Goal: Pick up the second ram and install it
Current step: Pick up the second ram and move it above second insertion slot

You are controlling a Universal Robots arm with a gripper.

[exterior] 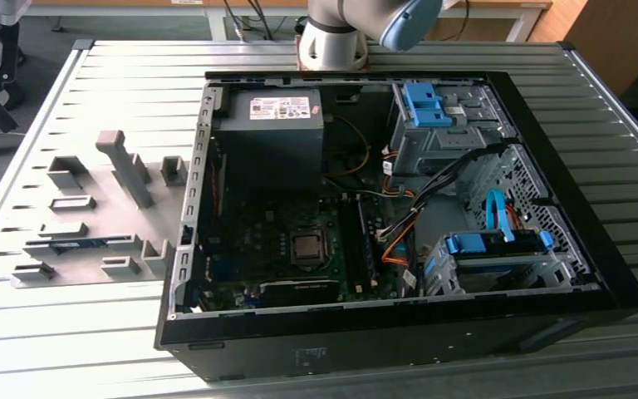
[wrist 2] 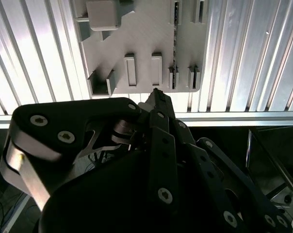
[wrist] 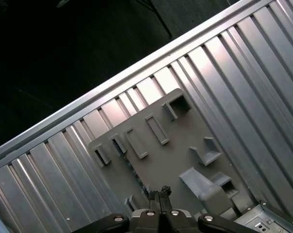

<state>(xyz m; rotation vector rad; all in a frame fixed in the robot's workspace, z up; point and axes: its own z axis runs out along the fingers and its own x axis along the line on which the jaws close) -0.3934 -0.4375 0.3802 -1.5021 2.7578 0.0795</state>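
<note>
- The ribbed metal table (exterior: 76, 332) fills most of the exterior view.
- An open black computer case (exterior: 408, 332) lies on its side across the middle and the exterior view's right. Its green board, cables and blue drive brackets (exterior: 485, 243) are bare to the camera.
- The arm (exterior: 336, 37) stands at the top centre of the exterior view, behind the case.
- A flat gray holder plate (exterior: 103, 220) with raised blocks sits on the table at the exterior view's left, just beside the case.
- The power supply (exterior: 269, 125) sits in the upper left part of the case. It carries a white label (exterior: 280, 108) whose print is too small to read.
- The gripper (wrist: 160, 192) hangs above the holder plate in both wrist views. Its fingertips are pressed together and hold nothing.
- The second ram (exterior: 76, 245) stands on edge in a slot of the plate, low on the exterior view's left. It is a thin dark strip between gray blocks, and the gripper is not touching it.
</note>
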